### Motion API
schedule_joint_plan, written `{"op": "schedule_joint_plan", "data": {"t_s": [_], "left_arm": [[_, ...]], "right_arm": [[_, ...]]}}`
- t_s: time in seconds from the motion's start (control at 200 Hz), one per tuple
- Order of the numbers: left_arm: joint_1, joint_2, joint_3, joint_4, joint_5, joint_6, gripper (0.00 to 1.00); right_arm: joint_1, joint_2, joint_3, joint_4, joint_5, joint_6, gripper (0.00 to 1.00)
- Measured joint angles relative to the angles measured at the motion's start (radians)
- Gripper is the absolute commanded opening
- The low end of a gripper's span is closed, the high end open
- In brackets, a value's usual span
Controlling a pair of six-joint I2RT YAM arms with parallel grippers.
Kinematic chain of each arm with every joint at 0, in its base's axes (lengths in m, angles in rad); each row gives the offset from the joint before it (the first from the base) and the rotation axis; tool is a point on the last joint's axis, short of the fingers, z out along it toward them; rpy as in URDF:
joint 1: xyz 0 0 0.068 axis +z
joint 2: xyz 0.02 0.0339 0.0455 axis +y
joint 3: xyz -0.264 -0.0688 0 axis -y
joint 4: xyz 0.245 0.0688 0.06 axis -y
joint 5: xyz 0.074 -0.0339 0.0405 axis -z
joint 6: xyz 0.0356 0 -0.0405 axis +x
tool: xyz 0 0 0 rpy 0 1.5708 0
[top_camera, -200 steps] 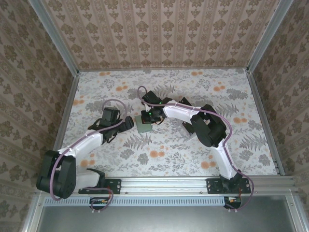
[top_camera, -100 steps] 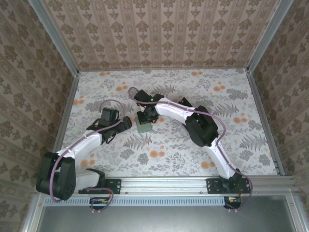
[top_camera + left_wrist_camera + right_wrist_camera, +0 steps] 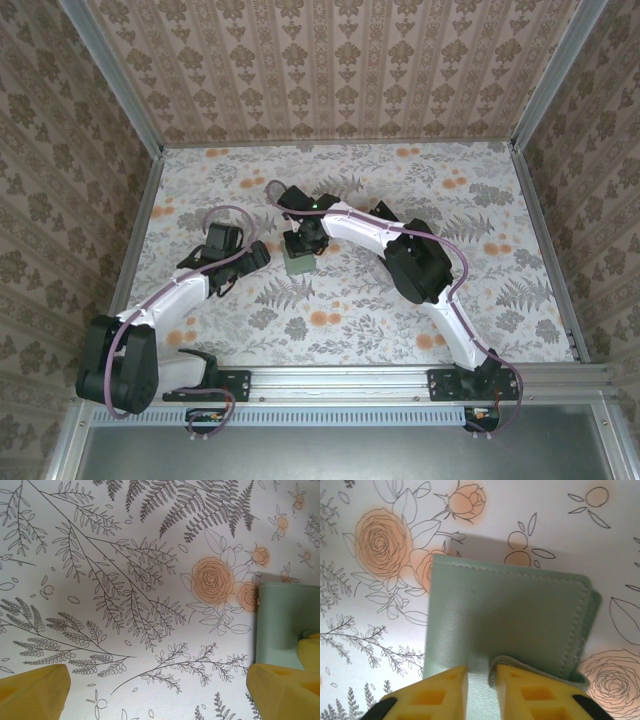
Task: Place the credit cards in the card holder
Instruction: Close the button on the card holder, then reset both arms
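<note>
The sage-green card holder (image 3: 296, 263) lies folded on the floral table, seen close up in the right wrist view (image 3: 510, 615). My right gripper (image 3: 481, 692) sits over its middle, yellow fingers (image 3: 437, 695) almost together, opening with nothing between them; the edge curls up against the right finger. From above, that gripper (image 3: 303, 245) hangs right over the holder. My left gripper (image 3: 260, 254) stands open just left of the holder, its fingertips (image 3: 35, 690) wide apart over bare table, with the holder's side (image 3: 285, 622) at the right. The credit cards are out of view.
Patterned walls and a metal frame (image 3: 140, 215) enclose the table on three sides. The right arm's elbow (image 3: 420, 262) bulks over the table's middle right. Floral tabletop (image 3: 340, 320) lies open in front of the holder.
The right wrist has shifted left and back over the holder, and its elbow has swung in. The left gripper has drawn back slightly to the left. The holder has stayed put.
</note>
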Motion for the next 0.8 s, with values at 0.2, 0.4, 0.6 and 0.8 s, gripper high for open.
{"op": "schedule_joint_plan", "data": {"t_s": [0.2,0.4,0.6,0.8], "left_arm": [[0.021,-0.018,0.041,-0.045,-0.008,0.001,1.0],[0.042,-0.04,0.088,-0.09,-0.021,0.018,1.0],[0.075,-0.039,0.151,-0.14,-0.029,0.076,1.0],[0.126,-0.023,0.262,-0.155,-0.074,0.173,1.0]], "right_arm": [[-0.014,0.002,0.057,0.003,-0.098,0.03,0.45],[-0.048,-0.075,0.051,0.091,-0.192,0.077,0.57],[-0.14,-0.373,-0.158,0.207,-0.201,0.083,0.75],[-0.309,-0.664,-0.411,0.277,-0.167,0.065,0.81]]}}
